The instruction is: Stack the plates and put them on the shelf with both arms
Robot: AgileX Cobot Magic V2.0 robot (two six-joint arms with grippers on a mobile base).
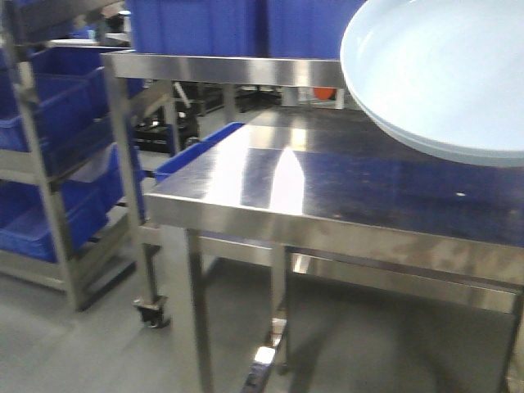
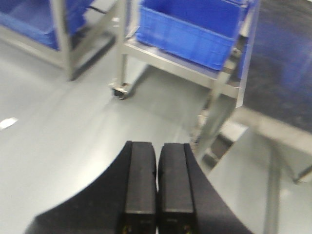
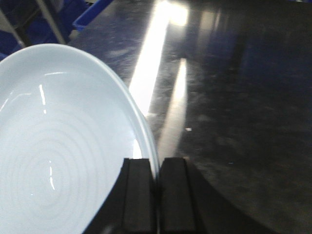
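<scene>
At upper right, tilted plates are pinched by the right gripper over a steel table; the left gripper is clenched, empty.

The plates look glossy and smooth — the table brushed, reflective metal — bins seemingly plastic.

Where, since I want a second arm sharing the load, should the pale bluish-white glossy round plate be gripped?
Pinch the plate by its low upturned rim on the free left edge, coming edge-on from the left. The black right gripper clamps the opposite rim, and the shallow dish offers no other hold.
</scene>
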